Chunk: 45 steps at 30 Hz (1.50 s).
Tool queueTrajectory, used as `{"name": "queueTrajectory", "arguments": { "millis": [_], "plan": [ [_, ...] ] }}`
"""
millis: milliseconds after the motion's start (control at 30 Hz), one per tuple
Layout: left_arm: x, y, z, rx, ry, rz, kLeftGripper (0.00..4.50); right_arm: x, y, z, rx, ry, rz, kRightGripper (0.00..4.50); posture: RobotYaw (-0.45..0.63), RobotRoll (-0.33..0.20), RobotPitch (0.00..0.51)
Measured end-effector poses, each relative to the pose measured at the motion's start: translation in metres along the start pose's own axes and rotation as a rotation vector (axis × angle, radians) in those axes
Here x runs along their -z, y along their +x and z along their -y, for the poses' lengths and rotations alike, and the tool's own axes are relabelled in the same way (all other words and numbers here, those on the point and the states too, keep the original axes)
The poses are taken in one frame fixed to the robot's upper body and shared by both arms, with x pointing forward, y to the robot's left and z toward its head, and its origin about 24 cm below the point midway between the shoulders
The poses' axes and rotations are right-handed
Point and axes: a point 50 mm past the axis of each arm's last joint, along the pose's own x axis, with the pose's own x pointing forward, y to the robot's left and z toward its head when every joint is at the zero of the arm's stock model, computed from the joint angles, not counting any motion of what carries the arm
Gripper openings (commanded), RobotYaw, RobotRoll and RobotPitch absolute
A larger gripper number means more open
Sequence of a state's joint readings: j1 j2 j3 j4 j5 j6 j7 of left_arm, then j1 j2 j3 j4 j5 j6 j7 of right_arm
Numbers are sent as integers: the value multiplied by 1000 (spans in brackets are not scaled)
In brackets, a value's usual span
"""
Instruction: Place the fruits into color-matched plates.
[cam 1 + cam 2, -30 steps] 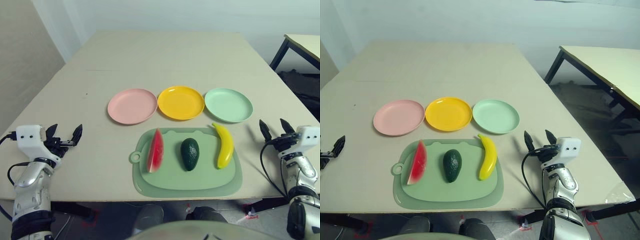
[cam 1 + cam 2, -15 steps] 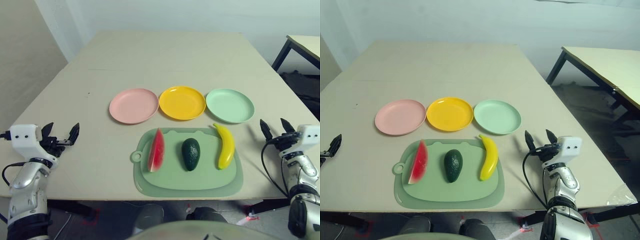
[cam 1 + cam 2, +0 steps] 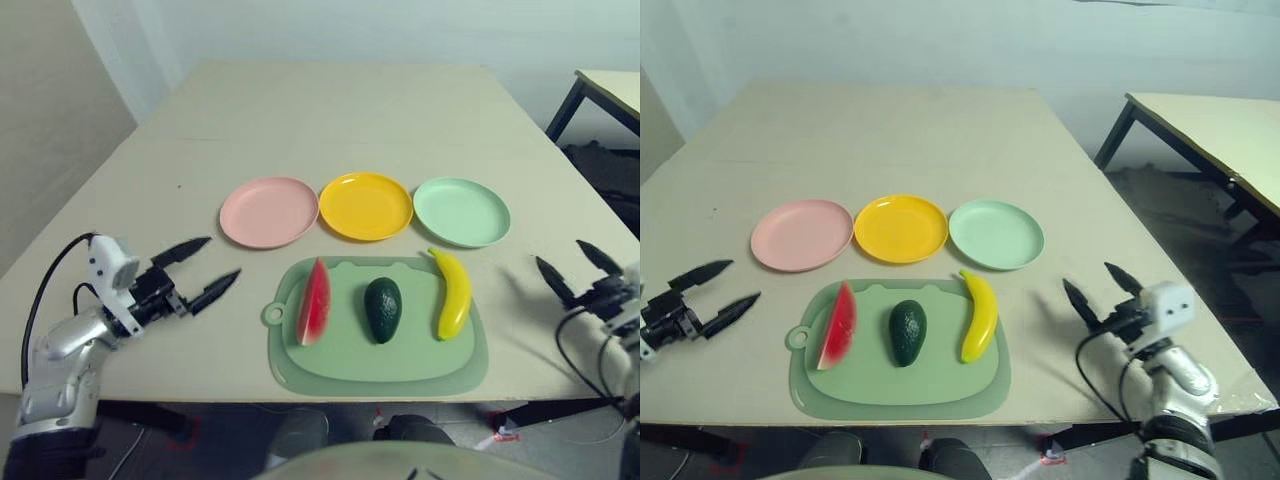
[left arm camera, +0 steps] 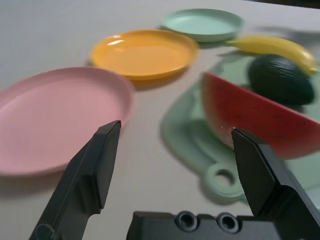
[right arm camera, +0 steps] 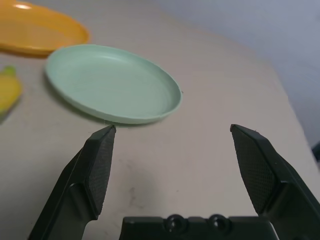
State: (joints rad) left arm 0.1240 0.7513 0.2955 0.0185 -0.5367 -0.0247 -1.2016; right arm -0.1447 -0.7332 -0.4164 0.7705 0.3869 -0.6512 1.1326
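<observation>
Both grippers, left (image 3: 203, 270) and right (image 3: 1104, 287), hover spread and empty (fruits lie on the mat (image 3: 377, 358)).

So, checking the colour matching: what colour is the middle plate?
Yellow. The middle plate sits between the pink and mint green ones, clearest in the left eye view.

Left gripper (image 3: 209, 268) is out over the table on the robot's left, fingers spread wide and pointing in toward the middle (forearm angled in from the near corner). Right gripper (image 3: 1103, 289) sits low by the table's right edge, its two black fingers also wide apart, holding nothing.
</observation>
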Motion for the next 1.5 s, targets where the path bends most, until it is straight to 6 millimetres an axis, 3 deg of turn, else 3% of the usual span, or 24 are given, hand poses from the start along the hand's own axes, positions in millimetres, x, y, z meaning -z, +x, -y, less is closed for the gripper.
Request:
{"name": "queueTrajectory", "arguments": {
  "millis": [233, 333, 467, 633, 933, 1233, 1500],
  "plan": [
    [-10, 5, -1, 88, 42, 9, 4500, -33, 11, -11, -339, -145, -15, 4473, 59, 0, 0],
    [-13, 8, -3, 103, 66, 11, 4500, -50, 14, -18, -563, -105, -130, 4473, 59, 0, 0],
    [-12, 8, -5, 98, 71, 3, 4500, -62, 11, -13, -662, 4, -270, 4473, 61, 0, 0],
    [-10, 10, -5, 96, 78, 2, 4500, -84, 20, -20, -751, 61, -322, 4473, 55, 0, 0],
    [-6, 11, -2, 89, 76, -9, 4500, -148, 82, -32, -891, -325, -192, 4473, 60, 0, 0],
    [-15, 18, -4, 68, 111, 25, 4500, -158, 124, -60, -1066, -739, -94, 4473, 110, 0, 0],
    [-24, 16, -1, 87, 136, 5, 4500, -131, 134, -71, -1289, -864, -213, 4473, 148, 0, 0]
  ]
}}
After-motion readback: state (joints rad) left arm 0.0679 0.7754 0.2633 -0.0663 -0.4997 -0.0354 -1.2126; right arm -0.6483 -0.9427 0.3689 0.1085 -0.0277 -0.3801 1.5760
